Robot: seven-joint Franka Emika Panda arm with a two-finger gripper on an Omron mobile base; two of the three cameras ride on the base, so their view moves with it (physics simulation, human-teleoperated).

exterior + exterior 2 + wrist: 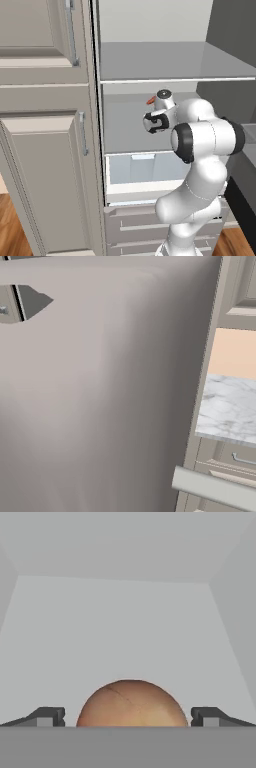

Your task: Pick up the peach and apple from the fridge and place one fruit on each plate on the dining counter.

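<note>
Gripper (128,716) is spread wide, one dark fingertip (47,716) either side of the fruit, nothing clamped yet. The round orange-brown fruit (132,704) sits dead centre between the tips, low in the hand view. Colour is light with a paler patch, so I'd call it the peach, not the apple. Looks like a pre-grasp line-up: jaws straddling so a straight close would catch it across its width. Can't tell if the tips are touching it.

Fruit rests on a flat grey fridge shelf (125,627), pale walls around and behind it.

From the left base view, the hand (159,116) is reaching into the middle compartment of the fridge (175,60), above the translucent drawer (142,167). A small orange-red thing (150,100) peeks out just past the wrist, too small to identify.

Beige cabinet (45,150) stands to the fridge's left. Right base view is mostly blocked by a grey door panel (100,396).
</note>
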